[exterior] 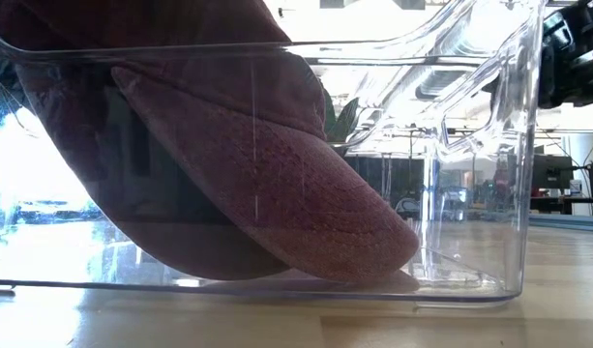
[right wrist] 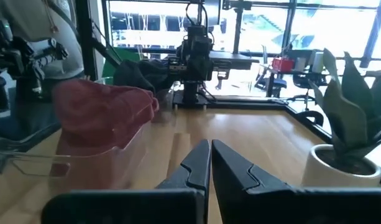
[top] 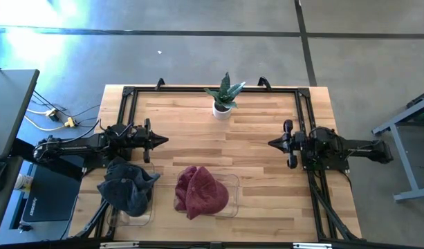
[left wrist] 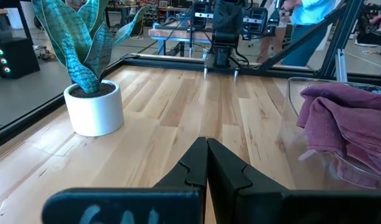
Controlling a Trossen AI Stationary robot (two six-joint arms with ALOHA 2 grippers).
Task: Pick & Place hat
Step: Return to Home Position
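Since both caps are soft cloth, you can expect them to be light and floppy, and they would likely sag if you lifted them. The red cap [top: 200, 192] sits in the right clear bin [top: 234, 184], near the middle of the table's near edge. It piles up above the rim, and its brim rests on the bin floor. The blue cap [top: 128, 187] lies in the left clear bin [top: 141, 216], by the near left corner, and part of it hangs over the rim. If you had to pick one up, the stiff brim looks like the best place to pinch, because loose cloth could slip. The bins look hard, smooth and light, so a bump might slide them.

You have the left gripper [top: 158, 140] near the left edge, just behind the blue cap, with its fingers [left wrist: 193, 167] pressed together and holding nothing. The right gripper [top: 272, 143] is near the right edge, well apart from the bins, with its fingers [right wrist: 234, 173] closed and empty too.

A potted plant [top: 223, 97] stands at the middle of the far edge of the table [top: 267, 207]. Nothing lies between the two grippers. A person stands beyond the table.
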